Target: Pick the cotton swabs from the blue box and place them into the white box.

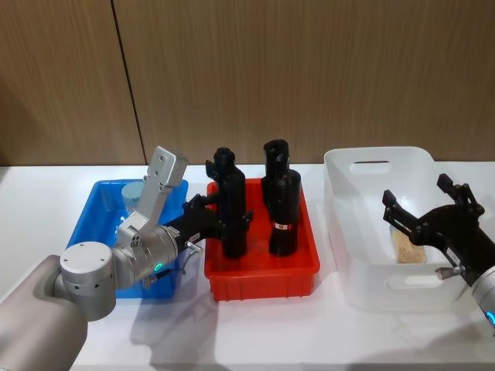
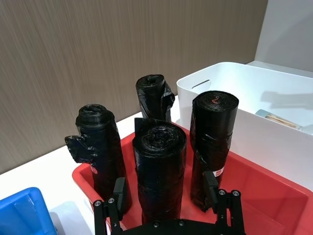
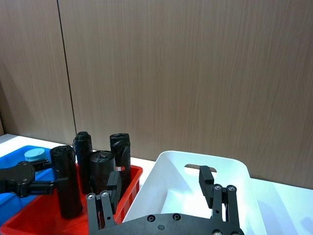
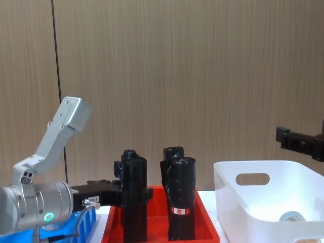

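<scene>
Cotton swabs [image 1: 131, 192]: one tub, pale lid up, stands at the top end of the blue box [image 1: 87, 220], left of centre in the head view. A second tub [image 1: 407, 247] lies on its side on the floor of the white box [image 1: 363, 290], at the right of the frame. The red tray [image 1: 259, 284] sits between the two boxes and holds four upright black cylinders [image 1: 282, 209]. All three containers rest on the white desk [image 1: 271, 332].

Left claw [image 2: 166, 188]: comes in from the lower left, across the blue box's lower right corner and into the red tray. Its fingers are spread, one on either side of the front-left cylinder; contact with it is unclear. Right claw [image 3: 160, 183]: hovers over the white box at the right edge, fingers apart, nothing held.
</scene>
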Controlling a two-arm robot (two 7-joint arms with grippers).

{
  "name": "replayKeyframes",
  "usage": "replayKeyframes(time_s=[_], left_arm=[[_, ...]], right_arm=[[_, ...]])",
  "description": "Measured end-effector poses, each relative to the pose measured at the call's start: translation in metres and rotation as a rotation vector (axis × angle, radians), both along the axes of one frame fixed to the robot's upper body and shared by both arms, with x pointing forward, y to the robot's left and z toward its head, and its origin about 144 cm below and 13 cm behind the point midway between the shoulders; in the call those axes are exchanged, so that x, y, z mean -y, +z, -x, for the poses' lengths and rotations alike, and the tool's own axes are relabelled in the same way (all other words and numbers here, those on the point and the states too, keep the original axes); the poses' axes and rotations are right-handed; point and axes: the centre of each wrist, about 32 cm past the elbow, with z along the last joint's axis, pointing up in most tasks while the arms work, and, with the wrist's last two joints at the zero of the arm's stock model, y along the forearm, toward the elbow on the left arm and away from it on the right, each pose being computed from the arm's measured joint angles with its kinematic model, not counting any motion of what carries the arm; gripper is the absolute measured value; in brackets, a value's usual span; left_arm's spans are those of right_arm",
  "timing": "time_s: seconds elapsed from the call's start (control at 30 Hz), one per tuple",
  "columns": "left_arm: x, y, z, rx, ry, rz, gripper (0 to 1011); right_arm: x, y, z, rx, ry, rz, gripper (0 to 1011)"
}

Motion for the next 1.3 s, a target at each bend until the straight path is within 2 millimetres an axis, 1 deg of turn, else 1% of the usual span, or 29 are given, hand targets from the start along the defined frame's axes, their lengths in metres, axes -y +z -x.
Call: replayKeyframes(time_s=[0.2,0.27,0.33,0.4,0.43,0.53,0.6,0.63,0.67,0.8,1.03,1.3], left_arm=[[0.0007,-0.0012,-0.0029,-0.001,-0.007,0.005,1002],[0.0009,-0.0015,-0.0037,-0.002,-0.008,0.006,980],[0.0011,-0.0018,-0.0045,-0.004,-0.008,0.006,917],[0.0011,-0.0020,-0.0049,-0.004,-0.009,0.006,886],[0.0012,-0.0022,-0.0053,-0.004,-0.009,0.006,837],[0.0012,-0.0025,-0.0057,-0.005,-0.009,0.006,785],[0.0013,-0.0027,-0.0061,-0.004,-0.010,0.005,705],[0.0014,-0.0029,-0.0063,-0.004,-0.010,0.005,647],[0.0014,-0.0030,-0.0063,-0.003,-0.010,0.005,647],[0.0017,-0.0033,-0.0064,-0.001,-0.010,0.003,518],[0.0022,-0.0030,-0.0062,0.004,-0.011,-0.002,471],[0.0030,-0.0018,-0.0048,0.023,-0.007,-0.005,450]], right_arm=[[0.0000,0.0000,0.0000,0.000,0.000,0.000,1001],[0.0000,0.0000,0.0000,0.000,0.000,0.000,1002],[0.0000,0.0000,0.0000,0.000,0.000,0.000,1002],[0.0000,0.0000,0.0000,0.000,0.000,0.000,1001],[0.0000,0.0000,0.0000,0.000,0.000,0.000,1002],[0.0000,0.0000,0.0000,0.000,0.000,0.000,1002],[0.0000,0.0000,0.0000,0.000,0.000,0.000,1002],[0.0000,0.0000,0.0000,0.000,0.000,0.000,1001],[0.0000,0.0000,0.0000,0.000,0.000,0.000,1002],[0.0000,0.0000,0.0000,0.000,0.000,0.000,1001],[0.0000,0.0000,0.0000,0.000,0.000,0.000,1002],[0.0000,0.0000,0.0000,0.000,0.000,0.000,1002]])
